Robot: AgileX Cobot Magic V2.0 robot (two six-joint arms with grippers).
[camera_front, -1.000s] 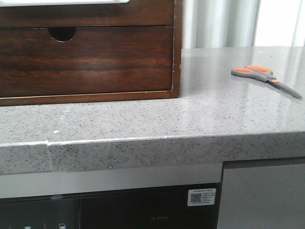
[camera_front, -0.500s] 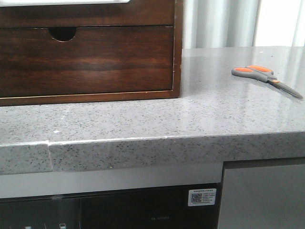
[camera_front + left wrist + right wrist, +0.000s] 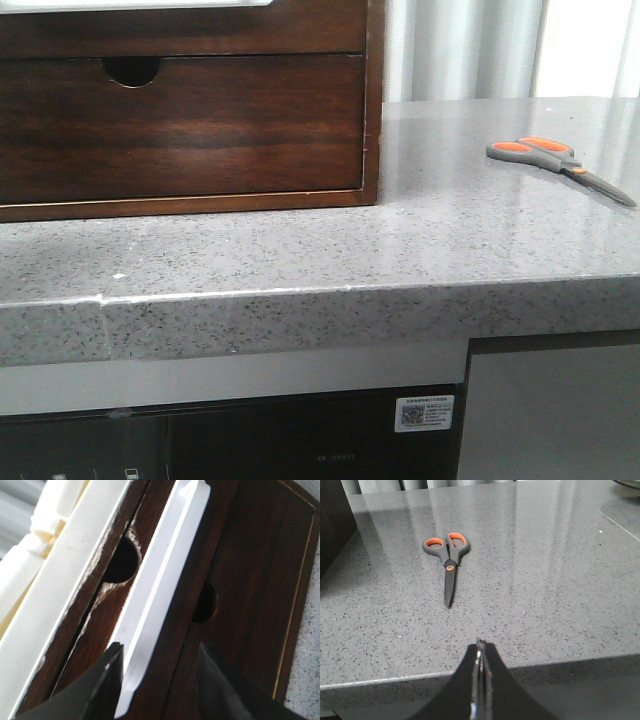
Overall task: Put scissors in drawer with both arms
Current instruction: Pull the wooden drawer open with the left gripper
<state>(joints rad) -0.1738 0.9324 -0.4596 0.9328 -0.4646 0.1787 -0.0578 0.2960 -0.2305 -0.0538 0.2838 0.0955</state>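
In the front view the top edge is cutting off the drawer (image 3: 180, 25) at 11 o'clock, leaving only its lower front and whitish top strip showing. The cabinet (image 3: 371, 100) is running off the left edge. Neither gripper is appearing there. The label (image 3: 424, 412) print is reading too small.

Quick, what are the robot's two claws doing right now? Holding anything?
Left gripper: open, holding nothing, at the drawer fronts.
Right gripper: shut, empty; the scissors lie on the counter.
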